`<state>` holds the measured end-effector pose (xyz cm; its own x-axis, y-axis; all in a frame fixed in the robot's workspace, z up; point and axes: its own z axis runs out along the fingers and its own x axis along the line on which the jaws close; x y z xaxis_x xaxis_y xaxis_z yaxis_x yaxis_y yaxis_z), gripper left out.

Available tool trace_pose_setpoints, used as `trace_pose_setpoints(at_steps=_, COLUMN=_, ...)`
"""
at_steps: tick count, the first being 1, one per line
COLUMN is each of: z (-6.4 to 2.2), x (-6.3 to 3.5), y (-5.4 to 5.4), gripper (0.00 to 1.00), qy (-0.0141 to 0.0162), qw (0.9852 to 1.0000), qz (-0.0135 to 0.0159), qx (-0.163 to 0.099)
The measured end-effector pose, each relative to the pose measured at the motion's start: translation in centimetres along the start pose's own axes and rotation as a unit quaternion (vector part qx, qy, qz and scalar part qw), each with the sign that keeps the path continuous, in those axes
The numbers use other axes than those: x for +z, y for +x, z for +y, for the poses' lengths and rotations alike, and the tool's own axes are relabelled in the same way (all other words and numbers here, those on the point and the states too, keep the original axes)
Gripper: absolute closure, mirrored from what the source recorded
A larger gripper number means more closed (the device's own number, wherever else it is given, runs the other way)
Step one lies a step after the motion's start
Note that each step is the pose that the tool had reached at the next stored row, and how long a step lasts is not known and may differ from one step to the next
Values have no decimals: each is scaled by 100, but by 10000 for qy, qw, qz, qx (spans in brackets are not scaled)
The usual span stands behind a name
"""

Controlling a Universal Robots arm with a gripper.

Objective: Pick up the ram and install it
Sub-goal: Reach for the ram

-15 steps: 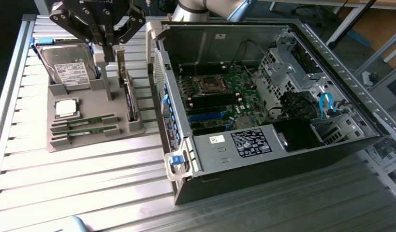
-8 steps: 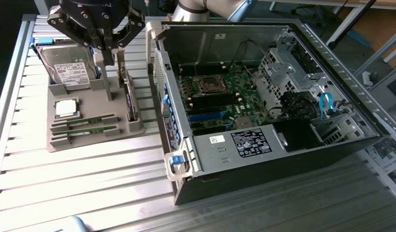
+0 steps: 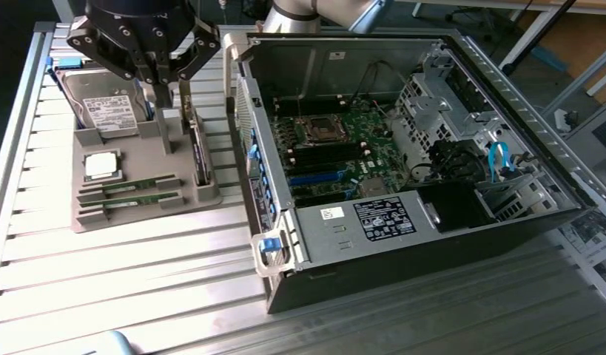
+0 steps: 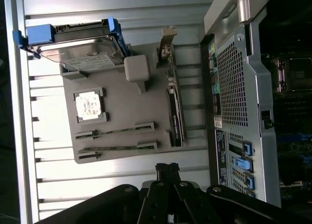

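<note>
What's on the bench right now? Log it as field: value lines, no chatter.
claw: shut, empty, above the holder
ram: two green sticks lying in the holder's slots, untouched
holder: grey tray on the slatted table, beside the case
hard drive: propped in the holder, near the claw
processor chip: in its square recess
case: side open, motherboard exposed

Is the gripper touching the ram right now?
Apart. The exterior view shows the gripper up by the hard drive, with gray tray between it and the ram.
</note>
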<state>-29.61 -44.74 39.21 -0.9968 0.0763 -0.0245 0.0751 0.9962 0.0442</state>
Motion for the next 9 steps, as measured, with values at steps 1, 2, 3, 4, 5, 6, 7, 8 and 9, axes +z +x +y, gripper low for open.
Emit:
trace_pose_setpoints(at_steps=1, z=-13, x=-1, y=2, gripper=89, qy=0, qw=10000, qz=0, qx=0)
trace_pose_setpoints(at_steps=2, z=-25, x=-2, y=3, gripper=89, qy=1, qw=10000, qz=0, qx=0)
trace_pose_setpoints(at_steps=3, z=-37, x=-2, y=4, gripper=89, qy=0, qw=10000, qz=0, qx=0)
trace_pose_setpoints(at_steps=4, z=-49, x=-3, y=6, gripper=89, qy=0, qw=10000, qz=0, qx=0)
trace_pose_setpoints(at_steps=5, z=-60, x=-3, y=8, gripper=89, qy=0, qw=10000, qz=0, qx=0)
trace_pose_setpoints(at_steps=6, z=-72, x=-4, y=9, gripper=89, qy=0, qw=10000, qz=0, qx=0)
trace_pose_setpoints(at_steps=7, z=-84, x=-4, y=11, gripper=89, qy=0, qw=10000, qz=0, qx=0)
trace_pose_setpoints(at_steps=8, z=-96, x=-4, y=12, gripper=89, qy=0, qw=10000, qz=0, qx=0)
trace_pose_setpoints(at_steps=9, z=-108, x=-5, y=14, gripper=89, qy=0, qw=10000, qz=0, qx=0)
